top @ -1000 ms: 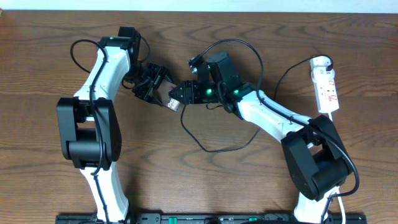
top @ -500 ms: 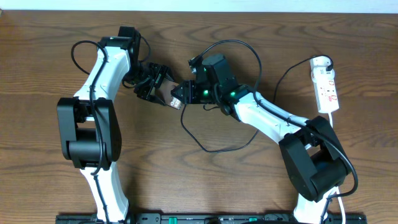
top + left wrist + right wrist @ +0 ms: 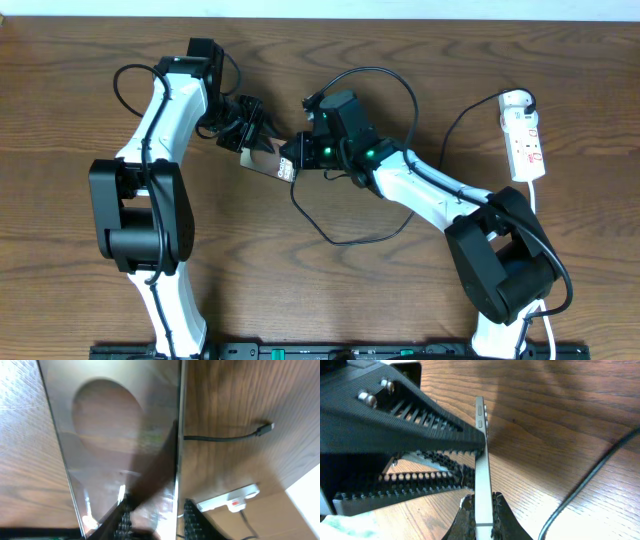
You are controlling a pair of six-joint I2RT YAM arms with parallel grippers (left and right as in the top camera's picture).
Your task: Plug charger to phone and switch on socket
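The phone (image 3: 266, 159) is held up on its side between the two arms. My right gripper (image 3: 481, 505) is shut on its near end, pinching it across its thickness, and shows from above as the right gripper (image 3: 291, 158). My left gripper (image 3: 157, 506) faces the glossy face of the phone (image 3: 115, 435). Its jaws stand partly open, one finger over the glass and one past the long edge. The charger (image 3: 340, 236) loops on the table, and its plug tip (image 3: 265, 427) lies free. The socket (image 3: 524, 135) lies at the far right.
The left gripper's black ribbed fingers (image 3: 420, 435) crowd the left side of the phone (image 3: 481, 460). The charger cable (image 3: 590, 480) runs along the wood to the right of it. The white socket (image 3: 230, 500) lies beyond the plug tip.
My right gripper has closed on the phone's end. The left gripper has moved in against the phone's face and its jaws have narrowed. The phone has turned more upright.
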